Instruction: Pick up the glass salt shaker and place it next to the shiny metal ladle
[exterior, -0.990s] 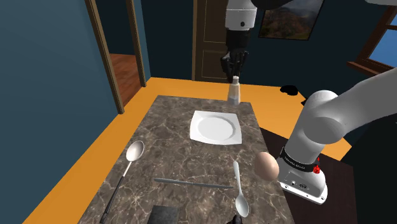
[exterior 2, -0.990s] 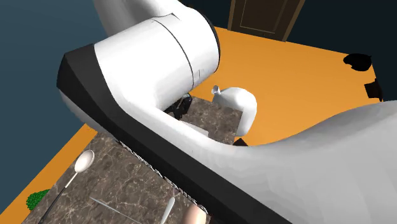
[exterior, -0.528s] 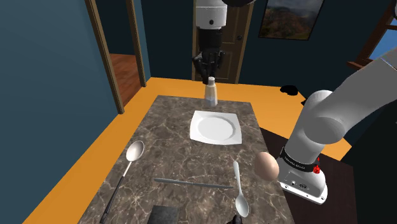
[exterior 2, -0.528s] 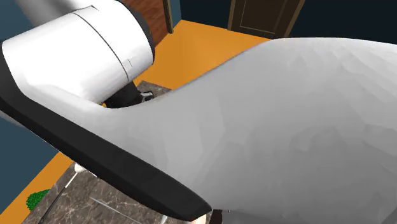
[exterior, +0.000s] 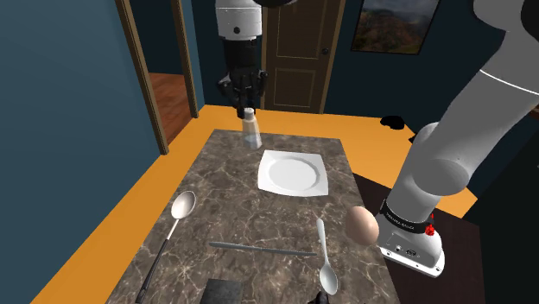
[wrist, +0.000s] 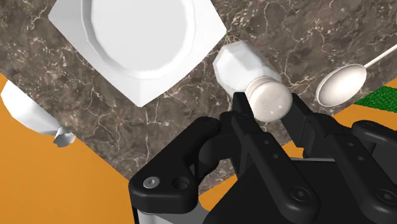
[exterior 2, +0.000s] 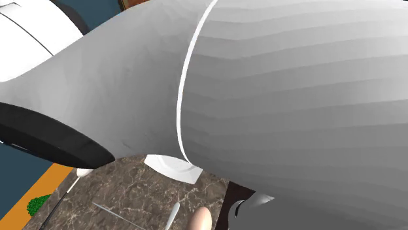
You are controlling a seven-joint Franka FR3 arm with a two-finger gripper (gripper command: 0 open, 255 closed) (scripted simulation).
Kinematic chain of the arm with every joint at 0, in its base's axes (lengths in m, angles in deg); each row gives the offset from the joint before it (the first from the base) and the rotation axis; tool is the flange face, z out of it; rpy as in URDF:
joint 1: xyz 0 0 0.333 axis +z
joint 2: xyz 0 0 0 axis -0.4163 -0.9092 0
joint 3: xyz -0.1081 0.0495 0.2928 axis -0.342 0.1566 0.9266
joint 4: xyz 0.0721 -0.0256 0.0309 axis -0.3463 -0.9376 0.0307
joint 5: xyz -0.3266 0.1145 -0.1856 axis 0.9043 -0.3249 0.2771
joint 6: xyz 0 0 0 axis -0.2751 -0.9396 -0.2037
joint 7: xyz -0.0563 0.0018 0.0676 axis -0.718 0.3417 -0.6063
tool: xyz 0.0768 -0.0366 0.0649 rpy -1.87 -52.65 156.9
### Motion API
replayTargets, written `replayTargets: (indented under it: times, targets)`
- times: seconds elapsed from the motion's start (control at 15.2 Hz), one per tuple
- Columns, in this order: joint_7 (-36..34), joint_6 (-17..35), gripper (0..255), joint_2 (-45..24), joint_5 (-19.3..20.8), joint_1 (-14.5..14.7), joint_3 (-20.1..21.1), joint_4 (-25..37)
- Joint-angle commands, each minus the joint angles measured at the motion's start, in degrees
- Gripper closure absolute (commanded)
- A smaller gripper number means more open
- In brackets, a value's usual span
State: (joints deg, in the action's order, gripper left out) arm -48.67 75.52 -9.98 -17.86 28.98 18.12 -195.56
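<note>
The gripper (exterior: 244, 93) is clasped on the cap of the shaker (exterior: 250, 129), which it holds upright in the upper middle of the shoulder view. The shaker is just up and left of the plate (exterior: 294, 173). It seems to hang clear of the table (exterior: 233, 199), though this angle leaves that unsure. The ladle (exterior: 175, 218) lies at centre left, well apart.
</note>
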Motion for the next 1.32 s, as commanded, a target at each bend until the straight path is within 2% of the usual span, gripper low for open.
replayTargets:
  times: [0.0, 0.26, 0.33, 1.25]
  targets:
    - [-2.8, -0.3, 255, -5.8, 1.8, 0.3, 1.8, 5.8]
    - [-7.9, -2.1, 255, -15.8, 5.9, 2.1, 4.3, 16.6]
    - [-9.6, -3.1, 255, -19.5, 7.6, 3.1, 5.0, 20.9]
    - [-9.8, 7.6, 255, -19.7, 7.8, 3.0, 4.6, 10.3]
